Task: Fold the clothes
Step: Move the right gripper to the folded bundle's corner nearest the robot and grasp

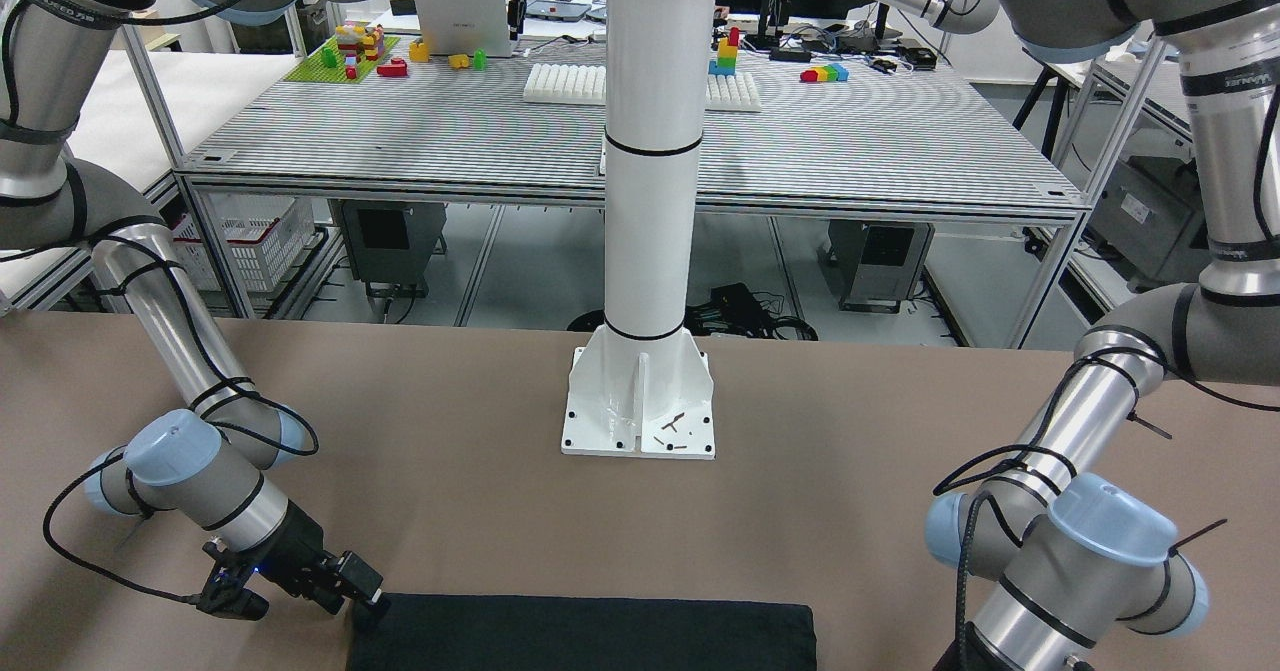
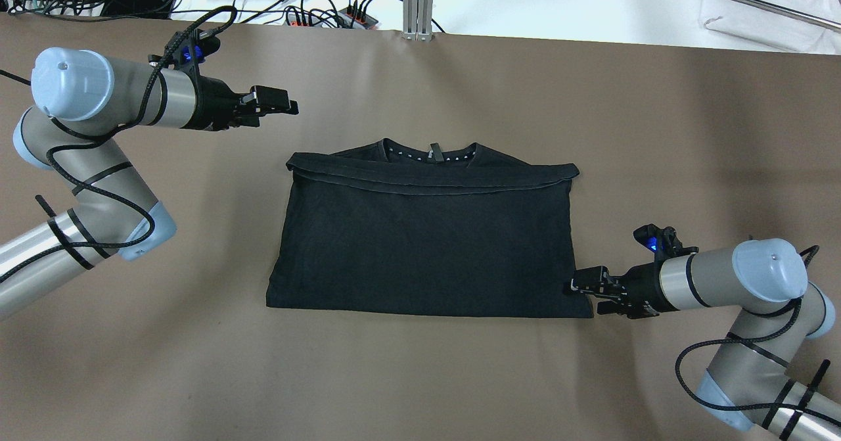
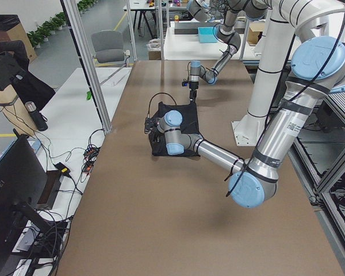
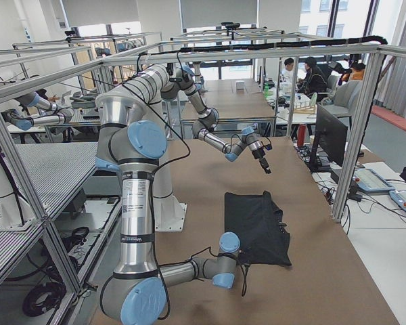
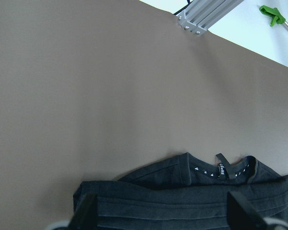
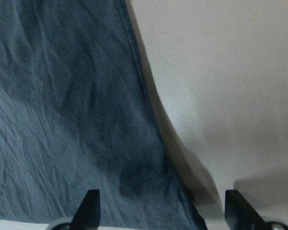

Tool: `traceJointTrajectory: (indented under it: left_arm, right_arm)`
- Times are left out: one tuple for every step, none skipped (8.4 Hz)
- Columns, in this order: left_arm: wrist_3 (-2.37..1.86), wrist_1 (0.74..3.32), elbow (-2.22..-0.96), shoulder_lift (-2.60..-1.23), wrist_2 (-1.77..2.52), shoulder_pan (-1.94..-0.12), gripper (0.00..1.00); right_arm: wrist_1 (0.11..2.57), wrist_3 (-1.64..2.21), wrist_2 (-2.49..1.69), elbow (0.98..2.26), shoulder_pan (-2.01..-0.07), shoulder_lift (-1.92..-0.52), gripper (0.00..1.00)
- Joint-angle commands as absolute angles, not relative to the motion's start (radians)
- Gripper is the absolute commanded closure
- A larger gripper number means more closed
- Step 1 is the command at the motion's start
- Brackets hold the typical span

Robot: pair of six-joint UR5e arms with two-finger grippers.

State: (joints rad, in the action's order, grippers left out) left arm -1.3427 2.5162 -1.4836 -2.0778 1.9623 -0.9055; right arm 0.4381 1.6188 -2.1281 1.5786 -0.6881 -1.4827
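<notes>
One: Two grippers we're watching, and one black garment [image 2: 427, 244] lying flat on the brown table [image 2: 420, 375], out in front of the white pillar base [image 1: 640, 406].

Two: We see it folded into a wide rectangle. The collar [image 2: 430, 153] is on the edge farthest from the robot, with a folded band [image 2: 433, 179] running across just beneath it.

One: Over to the right gripper [image 2: 577, 286]. It's low at the garment's near right corner, tips right at the cloth's edge.

Two: And from its wrist camera we get both fingers [image 6: 90, 207] spread wide, with the corner of the fabric lying between them and nothing pinched.

One: Whether the tips actually touch the cloth, we can't tell from here.

Two: Now the left gripper [image 2: 289, 106]. It hovers off the far left corner, clear of the garment, bare table under it.

One: Its wrist view gives us fingers [image 5: 86, 211] wide apart too, nothing in them, the collar and folded band in sight beyond.
</notes>
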Motion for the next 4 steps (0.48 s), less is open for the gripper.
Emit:
traceJointTrajectory:
  left_arm:
    - [-1.342,2.516,-1.48,-2.079,1.95,-0.905,0.05]
    - [-1.342,2.514,-1.48,-2.082,1.948,-0.904,0.05]
    - [-1.342,2.516,-1.48,-2.083,1.948,-0.904,0.05]
    - [-1.342,2.516,-1.48,-2.085,1.948,-0.904,0.05]
  right_arm:
    - [0.439,1.618,-2.126,1.577,-0.669,-1.482,0.19]
    - [0.439,1.617,-2.126,1.577,-0.669,-1.482,0.49]
    - [0.437,1.617,-2.128,1.578,-0.669,-1.479,0.84]
    - [0.437,1.617,-2.137,1.583,-0.669,-1.477,1.0]
